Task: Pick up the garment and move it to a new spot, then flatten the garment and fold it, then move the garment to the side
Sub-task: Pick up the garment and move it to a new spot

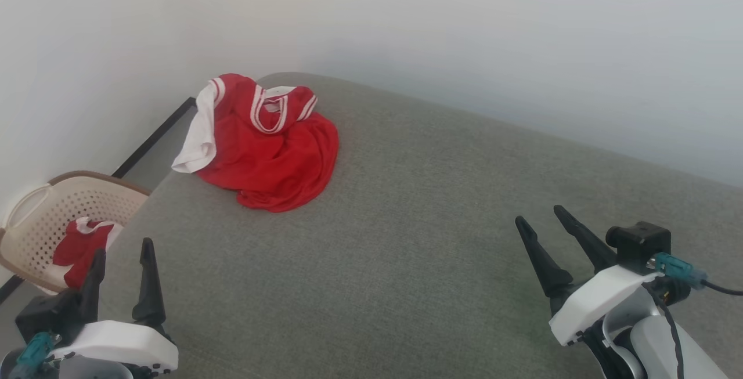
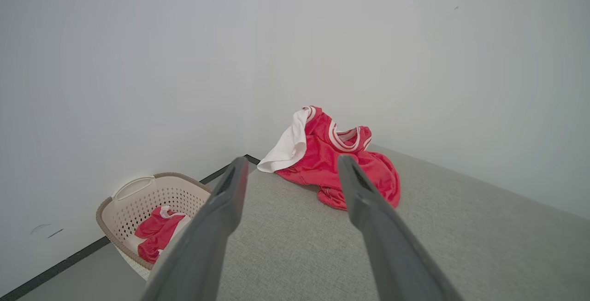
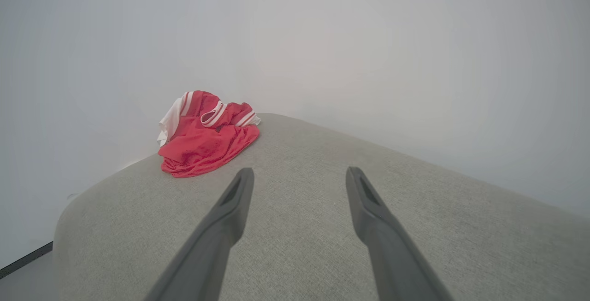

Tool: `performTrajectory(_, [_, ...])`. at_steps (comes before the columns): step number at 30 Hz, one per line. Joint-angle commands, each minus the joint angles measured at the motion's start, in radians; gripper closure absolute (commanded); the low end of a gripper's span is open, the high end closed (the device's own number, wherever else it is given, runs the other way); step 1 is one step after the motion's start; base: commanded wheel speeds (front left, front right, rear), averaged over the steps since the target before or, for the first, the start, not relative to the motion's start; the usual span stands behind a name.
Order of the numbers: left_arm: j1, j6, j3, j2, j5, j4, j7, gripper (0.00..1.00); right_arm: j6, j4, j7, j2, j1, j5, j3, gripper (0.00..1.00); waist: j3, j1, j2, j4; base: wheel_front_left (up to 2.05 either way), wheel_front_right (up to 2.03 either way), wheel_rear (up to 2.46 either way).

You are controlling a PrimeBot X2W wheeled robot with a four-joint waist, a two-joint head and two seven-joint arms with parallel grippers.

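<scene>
The first step, picking up the garment (image 1: 273, 158), has not begun. Both end effectors hang free above the grey upholstered surface (image 1: 406, 239), and neither touches cloth. The left end effector (image 1: 123, 246) has its two fingers spread wide and grips nothing, and the same goes for the right end effector (image 1: 538, 214). The garment lies crumpled well ahead of the left end effector and a little to its right; from the right end effector it is ahead and far to the left. It sits close to the far left corner of the surface, by the wall. Its striped collar is bunched on the side away from both end effectors, and the red hem spills toward them. So its long axis seems to run roughly fore and aft, though the heap blurs this. One white sleeve trails off to the left, toward the edge. The next move probably calls for a long forward reach, most easily by the left arm, and a pinch on a raised fold. A basket (image 1: 35, 222) holding another red cloth (image 1: 81, 248) stands left of the left end effector.
</scene>
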Motion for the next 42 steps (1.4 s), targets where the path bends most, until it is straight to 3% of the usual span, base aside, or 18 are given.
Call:
performTrajectory(1, [0.004,0.006,-0.001,-0.002,-0.001,-0.008,0.001,0.00,0.000,0.001,-0.009,0.002,-0.004,0.005,0.001,0.00,0.001,0.0000,-0.0001,0.009,0.00,0.00,0.00])
performTrajectory(8, [-0.031,0.013,-0.009,0.009,0.005,-0.009,0.008,0.00,0.000,0.002,-0.013,-0.012,-0.010,0.014,-0.011,0.00,0.026,0.0000,-0.0001,-0.004,0.00,0.00,0.00])
performTrajectory(18, [-0.191,0.017,-0.010,0.051,-0.003,0.052,0.042,0.00,0.000,-0.044,0.007,-0.059,-0.033,0.009,-0.041,0.00,0.104,0.0000,-0.0001,-0.111,0.00,0.00,0.00])
performTrajectory(25, [-0.360,0.000,0.013,0.105,-0.034,0.214,0.064,0.00,0.000,-0.102,0.034,-0.104,-0.063,0.005,-0.059,0.00,0.201,0.0000,-0.0001,-0.202,0.00,0.00,0.00])
performTrajectory(29, [-0.484,-0.010,0.012,0.136,-0.046,0.334,0.072,0.00,0.000,-0.157,0.056,-0.145,-0.092,0.012,-0.073,0.00,0.308,0.0000,-0.0001,-0.257,0.00,0.00,0.00])
performTrajectory(35, [-0.623,-0.011,0.000,0.153,-0.052,0.490,0.102,0.00,0.000,-0.216,0.073,-0.192,-0.117,0.014,-0.101,0.00,0.428,0.0000,-0.0001,-0.293,0.00,0.00,0.00])
performTrajectory(42, [-0.811,0.010,-0.018,0.171,-0.061,0.715,0.218,0.00,0.000,-0.294,0.094,-0.244,-0.128,0.018,-0.136,0.00,0.557,0.0000,-0.0001,-0.313,0.00,0.00,0.00])
